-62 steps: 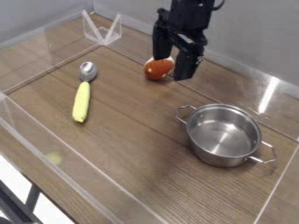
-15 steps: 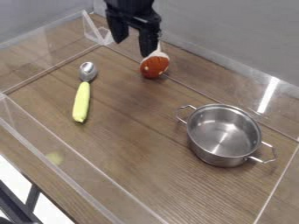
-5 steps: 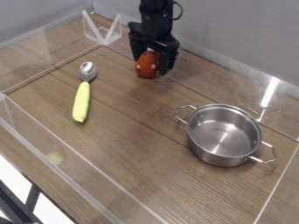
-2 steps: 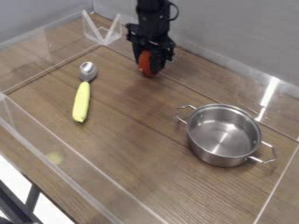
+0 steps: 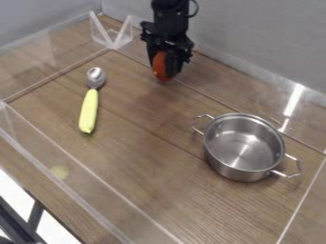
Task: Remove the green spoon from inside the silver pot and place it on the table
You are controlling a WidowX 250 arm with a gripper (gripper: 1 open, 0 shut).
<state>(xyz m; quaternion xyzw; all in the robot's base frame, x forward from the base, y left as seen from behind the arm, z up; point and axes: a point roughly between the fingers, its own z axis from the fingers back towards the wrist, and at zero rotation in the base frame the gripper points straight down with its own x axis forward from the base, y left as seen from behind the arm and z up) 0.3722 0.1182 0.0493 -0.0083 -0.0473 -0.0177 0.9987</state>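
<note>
Narrowed since a second ago, gripper pointing down, jaws pinching the red-brown object, wood-grain table, clear acrylic walls.

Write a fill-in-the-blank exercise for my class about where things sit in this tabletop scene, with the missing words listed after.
1. The green spoon lies on the ____, not in the pot.
2. The silver pot holds ____.
3. The pincer is lowered around the red-brown ____ object near the back.
4. The spoon's metal bowl points toward the ____ of the table.

Missing words: table; nothing; rounded; back
</note>
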